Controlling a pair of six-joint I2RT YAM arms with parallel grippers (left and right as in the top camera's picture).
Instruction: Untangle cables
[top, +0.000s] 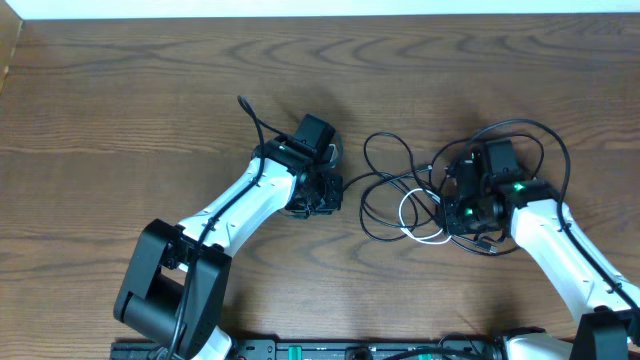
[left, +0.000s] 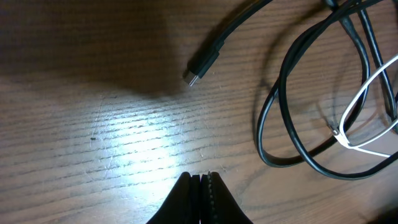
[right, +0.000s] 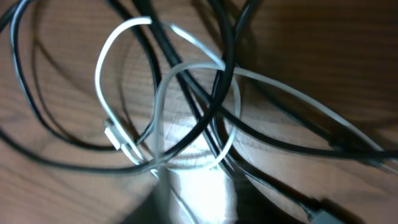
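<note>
So the cables (top: 405, 180) are all sitting in one loose heap on the wooden bench (top: 150, 80), right of the middle and about halfway between the far edge and the near edge. It's mostly black loops lying over each other, with one white cable (right: 99, 68) curled up in the part of the heap closest to the near edge. From the right wrist view it's a proper mess: the white one makes a loop and at least two black cords run straight across it. One black plug end (left: 204, 62) (little silvery tip on it) sticks out of the heap toward the left edge and lies flat on the wood, not touching anything else. The left gripper (left: 200, 176) is just beside that plug, down near the wood, with its fingers (left: 180, 199) pressed together and nothing between them. The right gripper (top: 462, 212) is right on top of the tangle on the side nearest the right edge — its fingers are partly open, not pinching a cord yet.
</note>
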